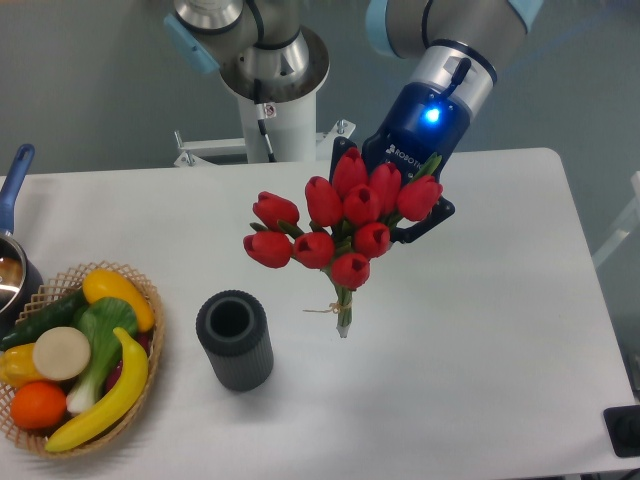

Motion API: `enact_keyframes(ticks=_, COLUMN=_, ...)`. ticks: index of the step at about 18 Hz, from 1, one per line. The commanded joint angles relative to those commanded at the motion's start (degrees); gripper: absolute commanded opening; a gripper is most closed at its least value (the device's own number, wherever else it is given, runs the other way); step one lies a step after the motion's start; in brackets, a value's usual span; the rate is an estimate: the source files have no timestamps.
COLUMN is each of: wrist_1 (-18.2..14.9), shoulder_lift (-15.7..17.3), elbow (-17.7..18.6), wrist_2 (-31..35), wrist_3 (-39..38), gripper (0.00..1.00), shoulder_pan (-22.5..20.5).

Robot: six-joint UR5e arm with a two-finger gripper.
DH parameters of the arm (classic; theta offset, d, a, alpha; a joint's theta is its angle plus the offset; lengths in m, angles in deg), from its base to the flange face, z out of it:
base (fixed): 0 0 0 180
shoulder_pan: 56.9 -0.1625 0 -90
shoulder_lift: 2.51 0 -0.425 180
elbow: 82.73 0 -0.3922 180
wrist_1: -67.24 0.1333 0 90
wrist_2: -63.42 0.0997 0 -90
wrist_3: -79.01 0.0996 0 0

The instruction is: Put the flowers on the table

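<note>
The flowers, a bunch of red tulip buds with green stems tied with thin string, are held over the middle of the white table. The buds face the camera and the stem ends point down, well above the tabletop. My gripper is behind the buds with its black fingers either side of the bunch, shut on the flowers. The buds hide most of the grip.
A dark grey ribbed cylinder vase stands upright left of the stems. A wicker basket of fruit and vegetables sits at the front left. A pot with a blue handle is at the left edge. A black object lies at the right front corner.
</note>
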Motion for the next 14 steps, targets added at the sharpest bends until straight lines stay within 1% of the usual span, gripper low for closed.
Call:
enact_keyframes(ticks=2, wrist_1=0.09, shoulder_lift=0.18, elbow=0.7, wrist_2=0.0, wrist_3=0.09, gripper=0.41, shoulder_pan=0.0)
enact_keyframes(ticks=14, wrist_1=0.0, shoulder_lift=0.44, elbow=0.97, wrist_2=0.26, wrist_3=0.0, gripper=0.41, shoulder_pan=-0.7)
